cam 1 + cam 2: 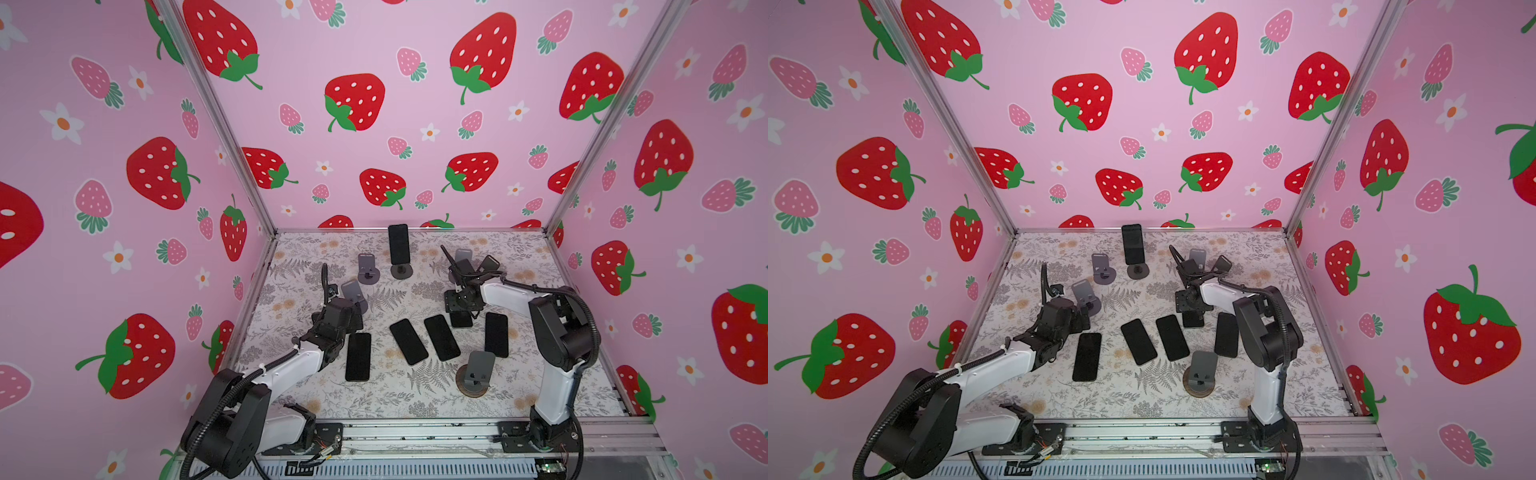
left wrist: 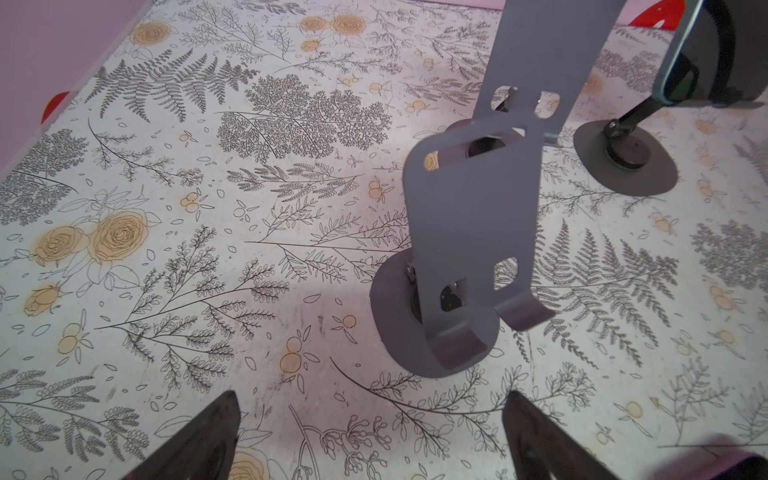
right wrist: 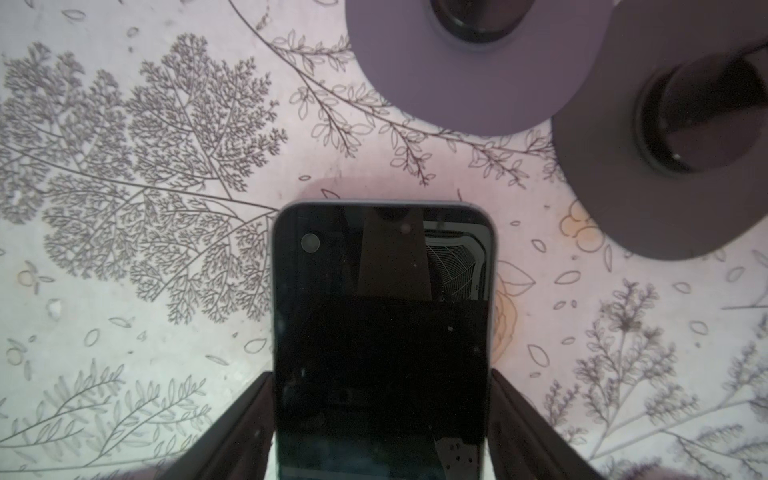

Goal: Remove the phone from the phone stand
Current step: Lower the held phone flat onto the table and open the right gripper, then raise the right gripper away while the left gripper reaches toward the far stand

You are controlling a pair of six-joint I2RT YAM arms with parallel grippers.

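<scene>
My right gripper (image 3: 380, 382) is shut on a black phone (image 3: 382, 316), its fingers pressing both long sides. In both top views this gripper (image 1: 460, 311) points down at the right middle of the table, with the phone's end (image 1: 461, 320) showing below it. Another black phone (image 1: 399, 245) leans upright on a phone stand (image 1: 401, 271) at the back centre. My left gripper (image 2: 370, 440) is open with nothing between its fingers, just short of an empty grey stand (image 2: 465, 249).
Several black phones lie flat mid-table, such as one by the left arm (image 1: 358, 356) and one at the right (image 1: 496, 334). Empty stands sit at the front (image 1: 478, 372), back left (image 1: 368, 270) and back right (image 1: 463, 255). Two stand bases (image 3: 478, 62) lie just beyond the held phone.
</scene>
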